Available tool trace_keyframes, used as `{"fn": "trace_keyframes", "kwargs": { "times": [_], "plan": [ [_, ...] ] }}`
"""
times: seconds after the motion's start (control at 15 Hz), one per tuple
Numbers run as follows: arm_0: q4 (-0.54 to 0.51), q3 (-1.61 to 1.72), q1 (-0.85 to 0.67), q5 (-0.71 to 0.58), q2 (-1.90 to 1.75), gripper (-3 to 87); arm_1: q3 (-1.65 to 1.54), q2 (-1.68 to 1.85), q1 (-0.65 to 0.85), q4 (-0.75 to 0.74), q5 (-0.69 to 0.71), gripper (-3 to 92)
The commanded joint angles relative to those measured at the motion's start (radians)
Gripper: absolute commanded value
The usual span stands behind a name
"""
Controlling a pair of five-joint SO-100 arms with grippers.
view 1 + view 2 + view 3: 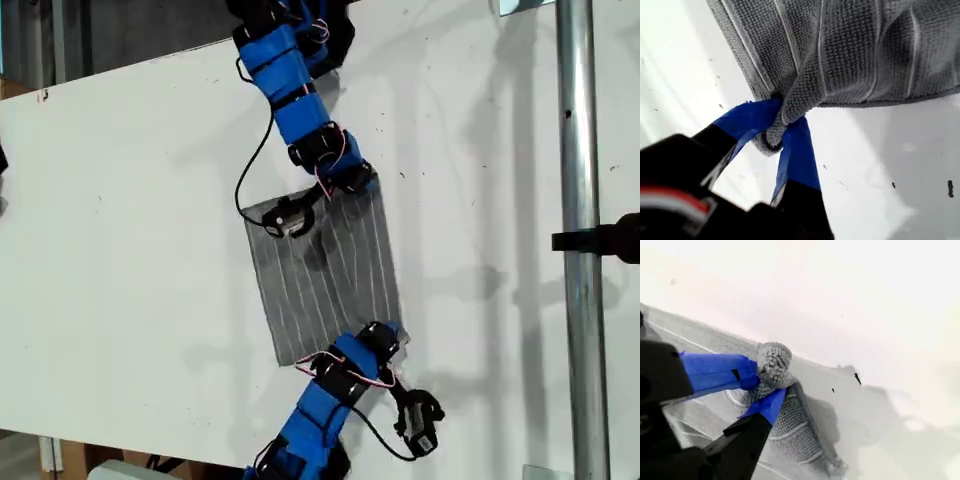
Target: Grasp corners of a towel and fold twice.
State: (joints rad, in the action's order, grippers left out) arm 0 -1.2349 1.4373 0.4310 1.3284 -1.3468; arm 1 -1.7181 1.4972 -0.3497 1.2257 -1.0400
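Up close, both wrist views show each end effector (782, 120) (765, 385) clenched on a towel (325, 275) corner, unclear from outside.

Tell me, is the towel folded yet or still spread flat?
Still spread in a single layer: the towel lies open on the table, with only two corners pinched up by my first gripper and my second gripper.

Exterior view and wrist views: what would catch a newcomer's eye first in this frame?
The grey striped towel lies on the white table near the middle of the exterior view, with a blue arm at its top edge and another at its bottom edge. In the wrist views, my first gripper and my second gripper each pinch a bunched towel corner between blue fingers.
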Motion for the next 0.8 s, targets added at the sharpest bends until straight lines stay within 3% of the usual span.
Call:
{"fn": "trace_keyframes", "kwargs": {
  "times": [0.0,0.27,0.53,0.73],
  "plan": [
    [0.002,-0.084,0.049,-0.138,-0.080,-2.9,0.135,0.057,-0.077,0.018,0.034,-0.1],
    [0.044,-0.106,0.104,-0.356,-0.078,-2.9,0.376,-0.078,-0.187,0.048,0.190,-0.2],
    [0.077,0.018,-0.060,-0.387,-0.298,-2.9,0.278,0.107,0.021,0.055,0.222,-0.2],
    [0.034,0.133,-0.288,-0.304,-0.382,-2.9,0.164,0.239,0.241,0.072,0.236,-0.2]
  ]
}}
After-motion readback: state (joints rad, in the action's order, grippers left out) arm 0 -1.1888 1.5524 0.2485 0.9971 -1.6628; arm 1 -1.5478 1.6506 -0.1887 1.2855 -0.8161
